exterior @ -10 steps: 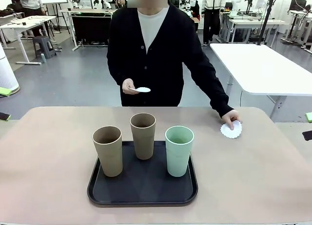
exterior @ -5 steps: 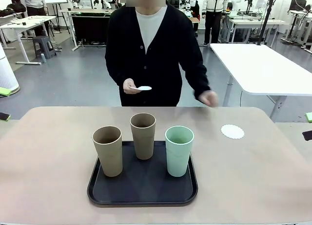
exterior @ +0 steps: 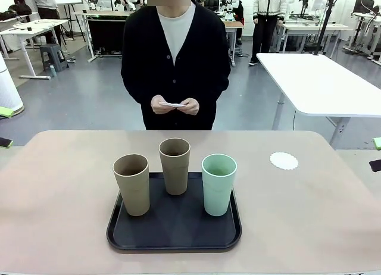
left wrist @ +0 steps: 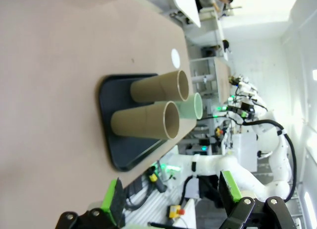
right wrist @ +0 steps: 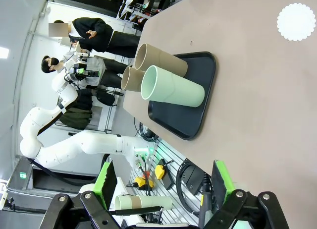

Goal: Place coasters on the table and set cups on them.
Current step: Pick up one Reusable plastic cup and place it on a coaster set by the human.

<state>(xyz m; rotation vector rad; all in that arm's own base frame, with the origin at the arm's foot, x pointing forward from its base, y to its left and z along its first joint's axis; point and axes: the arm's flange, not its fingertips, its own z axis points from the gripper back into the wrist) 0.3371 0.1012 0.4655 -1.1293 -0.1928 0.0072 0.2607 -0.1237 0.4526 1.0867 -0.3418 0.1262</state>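
Open and empty: left pincer (left wrist: 173, 199), right pincer (right wrist: 163, 185); person's hands (exterior: 189, 106) half-hide coasters (exterior: 172, 104) (count unclear).

A black tray (exterior: 175, 224) with rounded corners is seen low in the middle of the front view. Beyond it, a person (exterior: 175, 55) in a black cardigan is seen standing. A white rectangular table (exterior: 315, 78) is placed farther to the right on the grey floor (exterior: 77, 102).
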